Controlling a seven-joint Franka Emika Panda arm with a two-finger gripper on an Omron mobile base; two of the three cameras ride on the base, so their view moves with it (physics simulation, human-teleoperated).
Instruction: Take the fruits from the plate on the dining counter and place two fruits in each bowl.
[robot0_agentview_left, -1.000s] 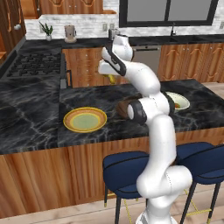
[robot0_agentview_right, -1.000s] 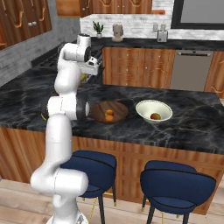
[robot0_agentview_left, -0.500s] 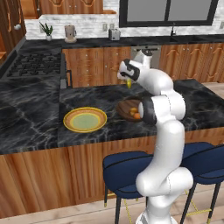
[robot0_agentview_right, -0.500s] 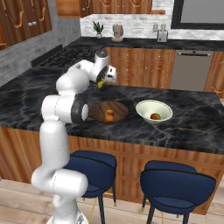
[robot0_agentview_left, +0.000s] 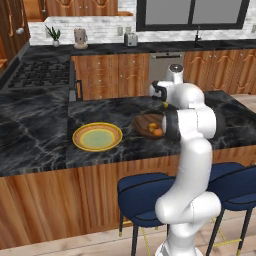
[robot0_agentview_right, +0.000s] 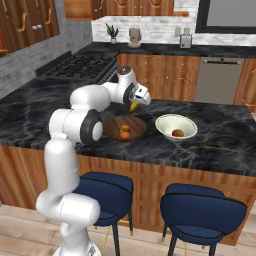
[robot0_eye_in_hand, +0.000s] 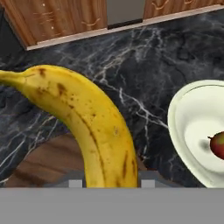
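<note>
My gripper (robot0_agentview_right: 136, 103) is shut on the yellow banana (robot0_eye_in_hand: 89, 120), holding it above the dining counter (robot0_agentview_right: 225, 145) between the two bowls. The dark wood bowl (robot0_agentview_right: 114, 131) lies just below and left of it, with two orange round fruits (robot0_agentview_right: 125, 131) inside. To the right sits the cream bowl (robot0_agentview_right: 167, 122) with the reddish apple (robot0_agentview_right: 177, 132) in it. In the hand view the cream bowl (robot0_eye_in_hand: 186, 127) and apple (robot0_eye_in_hand: 218, 145) are at the right, the wood bowl (robot0_eye_in_hand: 41, 168) at the lower left. From the left base the gripper (robot0_agentview_left: 165, 103) hangs over the wood bowl (robot0_agentview_left: 142, 122); the yellow plate (robot0_agentview_left: 97, 136) lies bare.
Two blue stools (robot0_agentview_right: 197, 212) stand along the counter's near side. A stove (robot0_agentview_right: 82, 65) is set in the back left counter. The far wall counter holds a plant (robot0_agentview_right: 112, 32), a jar and a toaster (robot0_agentview_right: 185, 41). A dishwasher (robot0_agentview_right: 217, 80) sits beneath it.
The arm has swung right and down from high at the back, carrying the banana from above the plate side to over the gap between the two bowls.
</note>
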